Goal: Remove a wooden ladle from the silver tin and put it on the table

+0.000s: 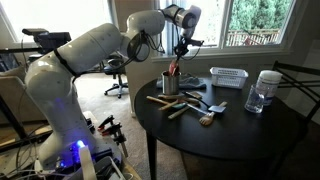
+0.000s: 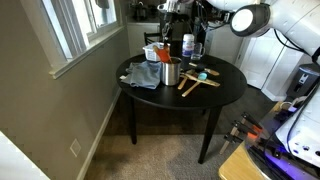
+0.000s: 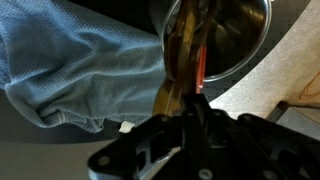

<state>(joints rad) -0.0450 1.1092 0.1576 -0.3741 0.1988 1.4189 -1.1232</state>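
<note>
The silver tin (image 1: 170, 84) stands on the dark round table (image 1: 240, 135), also seen in an exterior view (image 2: 170, 72) and at the top of the wrist view (image 3: 235, 30). A wooden ladle (image 3: 183, 55) stands in the tin beside a red spatula (image 3: 201, 72). My gripper (image 1: 180, 47) hangs straight above the tin, and it also shows in an exterior view (image 2: 167, 42). In the wrist view its fingers (image 3: 188, 112) are drawn together around the top of the ladle. The ladle's bowl sticks up above the tin's rim.
A blue cloth (image 3: 70, 60) lies beside the tin (image 2: 143, 76). Several wooden utensils (image 1: 185, 108) and a brush (image 1: 208, 121) lie on the table. A white slotted basket (image 1: 228, 76) and a clear jar (image 1: 262, 92) stand further back.
</note>
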